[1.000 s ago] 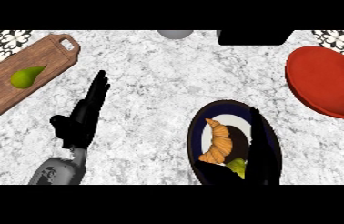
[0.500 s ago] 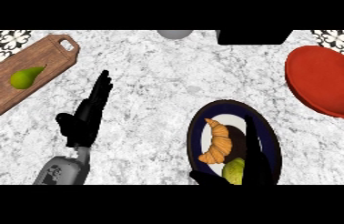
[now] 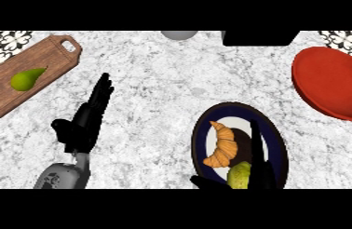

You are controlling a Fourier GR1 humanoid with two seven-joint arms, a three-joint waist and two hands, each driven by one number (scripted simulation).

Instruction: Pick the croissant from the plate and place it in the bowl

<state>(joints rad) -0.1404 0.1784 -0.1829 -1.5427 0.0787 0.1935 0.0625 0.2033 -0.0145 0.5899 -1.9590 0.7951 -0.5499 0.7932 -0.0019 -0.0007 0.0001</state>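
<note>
The croissant point(image 3: 224, 146) lies on the dark-rimmed plate point(image 3: 206, 130) near the lower edge of the head view, not yet lifted, with a yellow-green pear-like fruit point(image 3: 240, 175) just below it on the same plate. The right hand point(image 3: 258, 163) comes in from the bottom edge over the plate, its fingers straight and held together, lying alongside the croissant's right flank; this looks like the approach for a grasp, with nothing pinched so far, and whether the fingers touch the pastry cannot be told. Its palm is cut off by the view's lower edge, and a dark shape beside the fruit is probably its thumb. The left hand point(image 3: 86, 123) rests open on the left of the counter point(image 3: 158, 84), fingers straight and pointing up, apart from everything. The red bowl point(image 3: 323, 81), the likely goal, sits at the right edge and is partly cut off, well apart from the plate. A wooden cutting board point(image 3: 48, 60) at upper left carries a green pear point(image 3: 26, 79). A grey round object point(image 3: 180, 35) and a black object point(image 3: 261, 37) at the top edge are too cropped to identify
</note>
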